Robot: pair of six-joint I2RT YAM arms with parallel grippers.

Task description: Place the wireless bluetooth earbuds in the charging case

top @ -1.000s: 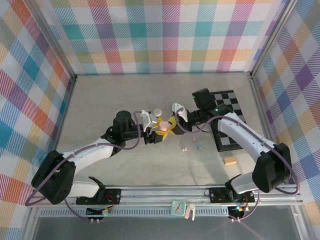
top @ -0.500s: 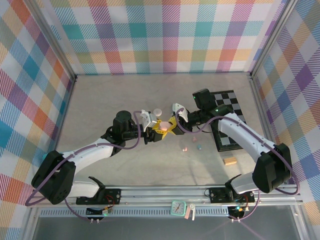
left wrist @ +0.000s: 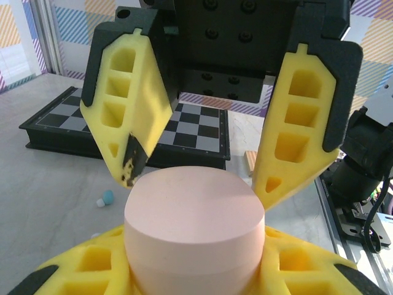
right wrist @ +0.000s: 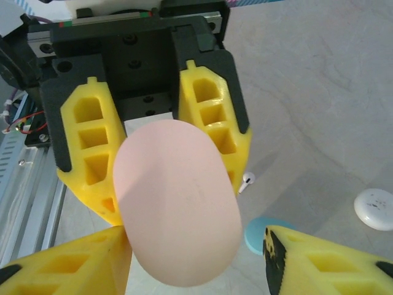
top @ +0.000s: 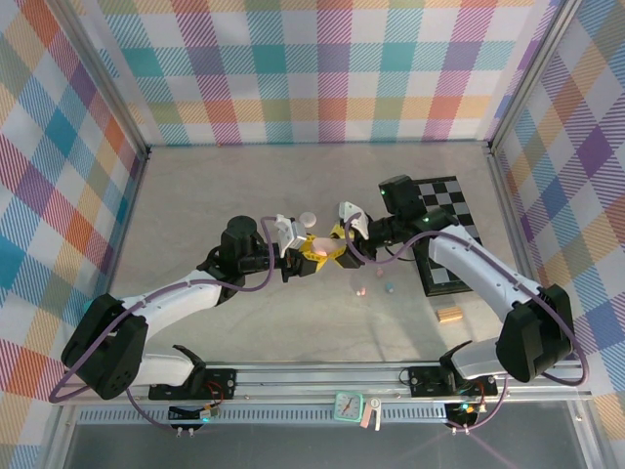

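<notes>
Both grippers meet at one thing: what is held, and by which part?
The left gripper clamps the pink charging case by its two sides; the right gripper stands open around it.

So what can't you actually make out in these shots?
- Top view: the pink case is mostly covered by the left gripper, which clamps it, and the open right gripper.
- Top view: the earbuds on the table are too small to show shape.
- Right wrist view: the blue case is half hidden behind the pink case and a finger.
- Every view: the pink case's inside is hidden by its own shell.

Left gripper [top: 311, 256] clamped, right gripper [top: 335, 246] spread
</notes>
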